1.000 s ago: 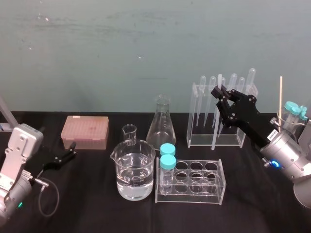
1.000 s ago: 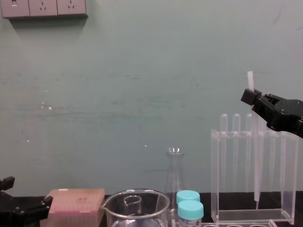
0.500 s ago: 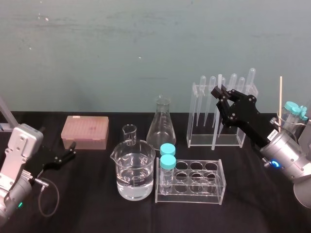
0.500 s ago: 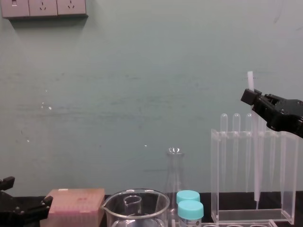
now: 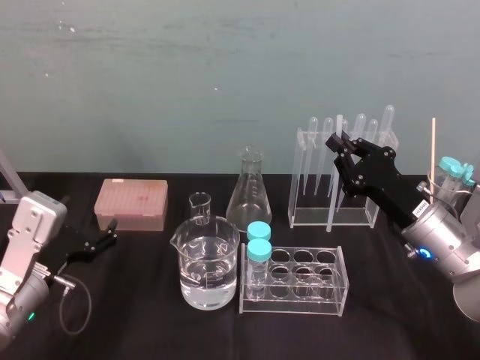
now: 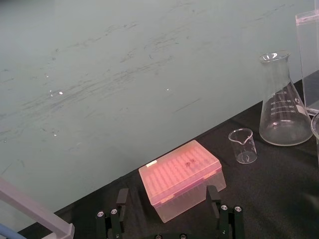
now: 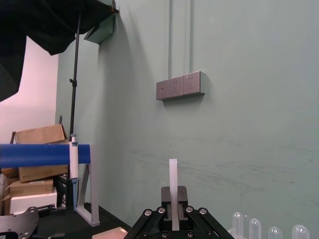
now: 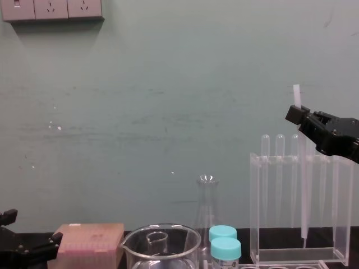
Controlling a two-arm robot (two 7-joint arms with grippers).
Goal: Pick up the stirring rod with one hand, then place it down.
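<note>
Two claws are out: the left claw sits low over the black bench beside the pink tip box, its fingers spread wide on nothing. Farther right, the right claw is clamped on the stirring rod near its top (nearly upright), with the rod's lower end in front of the clear pipette rack.

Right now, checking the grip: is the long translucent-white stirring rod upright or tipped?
Upright: the stirring rod stands near vertical, clamped in the black right gripper; left gripper parked.
</note>
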